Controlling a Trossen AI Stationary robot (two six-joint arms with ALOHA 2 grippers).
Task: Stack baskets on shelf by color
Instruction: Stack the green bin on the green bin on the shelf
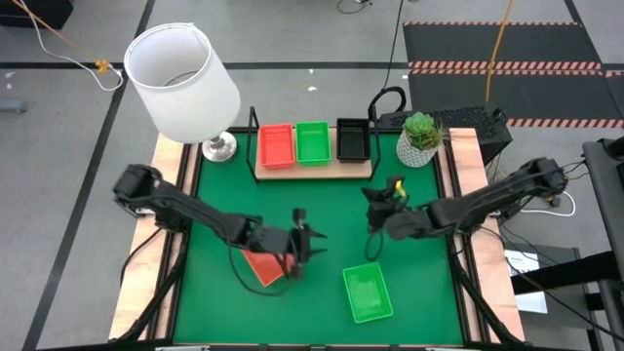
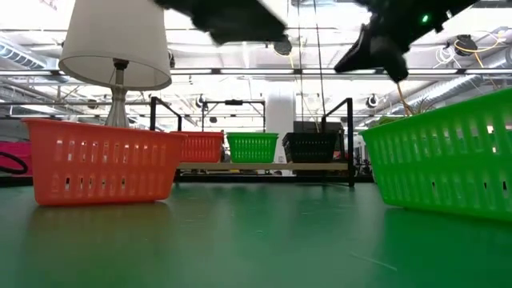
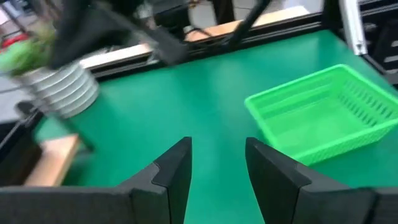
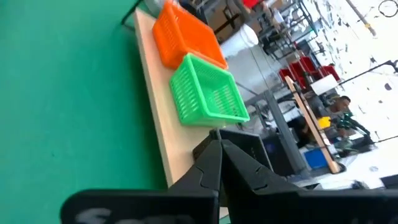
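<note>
The light-wood shelf (image 1: 312, 168) at the table's far side carries an orange-red basket (image 1: 276, 145), a green basket (image 1: 312, 142) and a black basket (image 1: 352, 139), side by side on their bases. A loose orange-red basket (image 1: 263, 265) and a loose green basket (image 1: 368, 292) rest on the green mat. My left gripper (image 1: 304, 244) hovers open and empty just right of the loose orange-red basket; the loose green basket also shows in its wrist view (image 3: 323, 115). My right gripper (image 1: 375, 210) is shut and empty above the mat, in front of the shelf's black basket (image 4: 249, 146).
A white-shaded lamp (image 1: 183, 78) stands at the table's far left corner. A potted plant (image 1: 421, 139) stands right of the shelf. Open green mat (image 1: 322, 210) lies between the shelf and the two loose baskets.
</note>
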